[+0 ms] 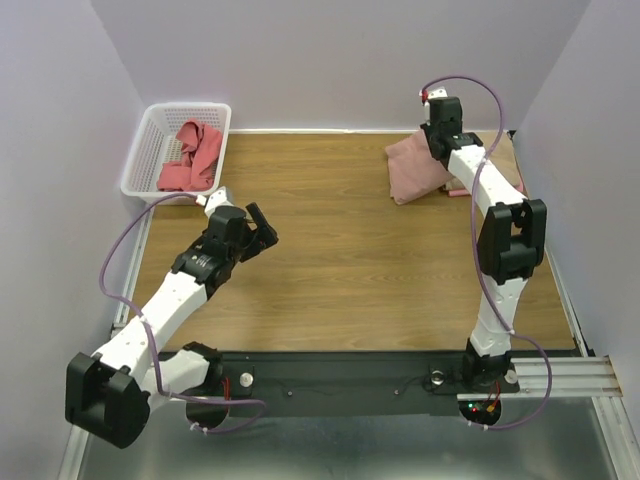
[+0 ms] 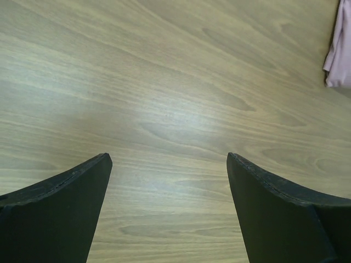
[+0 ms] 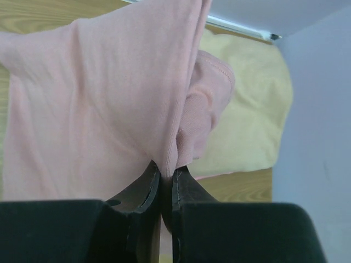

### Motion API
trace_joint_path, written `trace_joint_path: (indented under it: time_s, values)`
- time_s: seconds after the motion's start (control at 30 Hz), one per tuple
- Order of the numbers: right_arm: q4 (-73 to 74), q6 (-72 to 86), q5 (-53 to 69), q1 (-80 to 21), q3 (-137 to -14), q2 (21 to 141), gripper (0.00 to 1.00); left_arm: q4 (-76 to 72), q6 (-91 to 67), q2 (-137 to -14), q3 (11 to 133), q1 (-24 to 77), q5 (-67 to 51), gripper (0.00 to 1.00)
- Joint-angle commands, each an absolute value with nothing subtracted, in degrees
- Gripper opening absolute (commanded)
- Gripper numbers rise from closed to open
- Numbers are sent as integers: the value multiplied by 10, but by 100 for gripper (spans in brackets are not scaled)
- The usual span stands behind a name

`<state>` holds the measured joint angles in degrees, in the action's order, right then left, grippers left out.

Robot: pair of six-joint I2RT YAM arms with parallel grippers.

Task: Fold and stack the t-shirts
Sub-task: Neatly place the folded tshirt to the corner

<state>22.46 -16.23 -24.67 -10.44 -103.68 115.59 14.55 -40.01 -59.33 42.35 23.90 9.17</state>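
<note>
A dusty pink t-shirt (image 1: 412, 166) hangs folded from my right gripper at the table's far right, left of a tan t-shirt (image 3: 249, 120) that lies on the table. My right gripper (image 3: 166, 170) is shut on a fold of the pink t-shirt (image 3: 98, 109) and lifts it; in the top view the gripper (image 1: 442, 140) is over the shirt's right side. A coral-red t-shirt (image 1: 192, 158) lies crumpled in the white lattice basket (image 1: 145, 152) at the far left. My left gripper (image 1: 262, 228) is open and empty above bare wood (image 2: 170, 159), left of centre. A pink shirt edge (image 2: 340, 49) shows at that view's right.
The wooden table (image 1: 340, 260) is boxed in by pale walls at the left, back and right. The basket stands in the back left corner. A black rail (image 1: 340, 380) with the arm bases runs along the near edge.
</note>
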Motion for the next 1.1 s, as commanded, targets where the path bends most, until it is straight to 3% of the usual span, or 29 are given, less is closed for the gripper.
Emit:
trace_joint_path:
  time_s: [0.0,0.4,1.07]
  values:
    - [211,-228,-307,-82,-1087,1176,0,158,-403,-551,412,236,123,98]
    - [211,-227,-229,-55,-1165,1167,0,163,-394,-521,430,236,159,98]
    - [219,-225,-259,-55,-1245,1158,0,164,-392,-527,430,236,174,98]
